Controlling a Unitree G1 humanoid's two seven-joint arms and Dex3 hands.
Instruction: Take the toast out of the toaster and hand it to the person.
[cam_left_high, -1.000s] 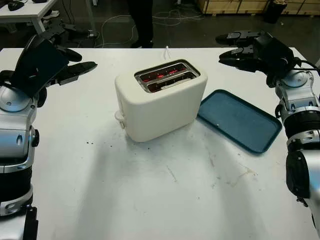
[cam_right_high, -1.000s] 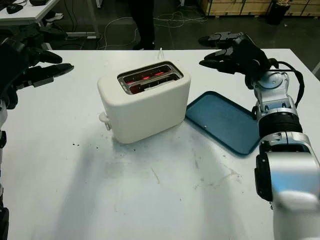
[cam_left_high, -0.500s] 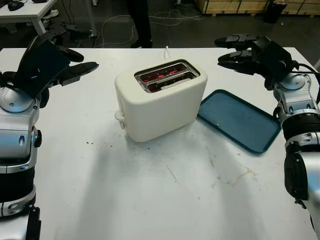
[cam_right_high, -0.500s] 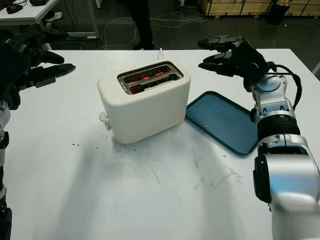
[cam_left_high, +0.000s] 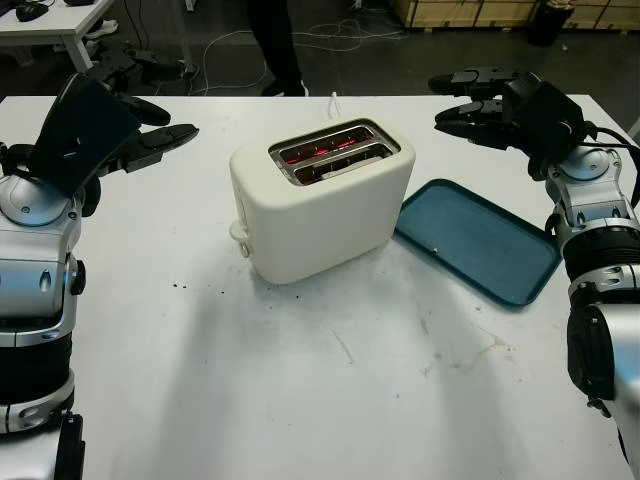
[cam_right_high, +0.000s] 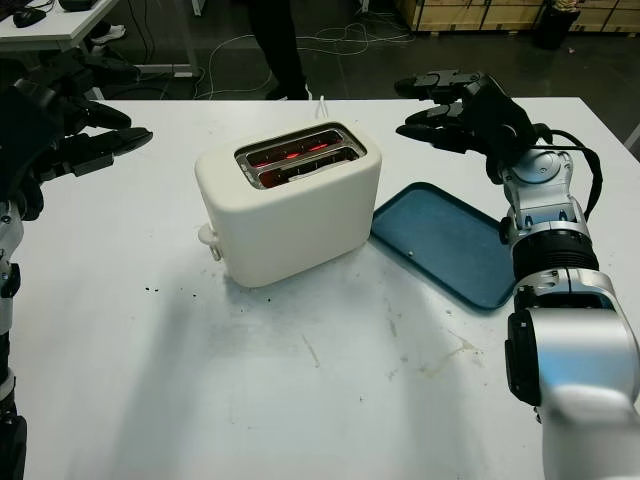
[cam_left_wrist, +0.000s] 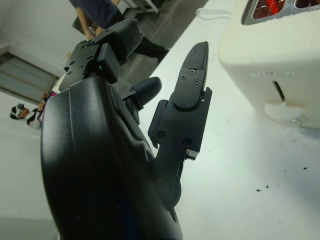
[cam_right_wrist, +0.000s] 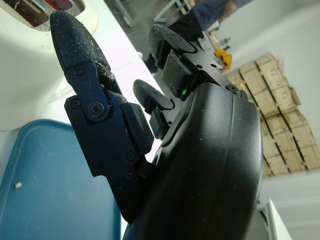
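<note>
STEP: waiting, nothing grasped yet | LEFT robot hand (cam_left_high: 135, 145): open, empty, raised beside the toaster (cam_left_high: 320, 200) | RIGHT robot hand (cam_left_high: 480, 100): open, empty, above the blue tray (cam_left_high: 480, 245) | TOAST: not discernible – slots (cam_left_high: 335, 152) glowing red, between both hands on the surface (cam_left_high: 300, 400) | NEXT: likely wait for pop-up, then reach into a slot – avoid hot elements | person (cam_left_high: 275, 40) beyond the far edge.

A lab or workshop: floor cables (cam_left_high: 330, 30), stacked crates (cam_left_high: 470, 12), work desk (cam_left_high: 50, 25).

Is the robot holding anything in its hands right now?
No. The left hand and right hand are both open, raised either side of the toaster.
</note>
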